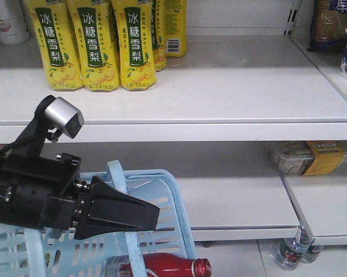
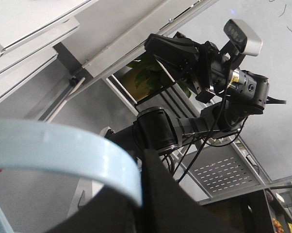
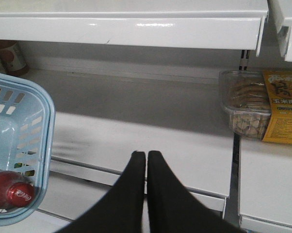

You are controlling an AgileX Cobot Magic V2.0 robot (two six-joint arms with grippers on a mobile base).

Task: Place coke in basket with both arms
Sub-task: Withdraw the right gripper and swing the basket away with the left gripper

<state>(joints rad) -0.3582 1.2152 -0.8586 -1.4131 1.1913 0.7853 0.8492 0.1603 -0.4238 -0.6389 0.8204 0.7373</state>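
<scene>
Far left, my left claw (image 2: 158, 199) shows over the basket in the front view, and as a dark wedge at the bottom of its own wrist view. The light blue swing handle (image 2: 63, 150) curves across right against it, but I cannot tell if the claw is spread or clamped there. That camera looks up past the handle at my other arm. The basket (image 1: 162, 179) is at the lower left of the front view, in front of the lower shelf (image 1: 237, 202), with its handle raised. The coke (image 1: 162, 266) lies on its side inside the basket, on the bottom near the right end, red cap pointing right. The right wrist view shows it too, low by the near wall, apart from my claws. My right claw (image 1: 153, 216) is to the right of the basket, out of the front view, and points toward the lower shelf. Its two fingers (image 3: 136, 167) are pressed together with nothing between them. On the upper shelf, yellow pear drink bottles (image 1: 98, 46) stand in a row. Further right, a clear snack tray with a yellow label (image 3: 257, 107) sits on the neighbouring lower shelf. Small bottles (image 1: 291, 251) stand on the floor at far right.
</scene>
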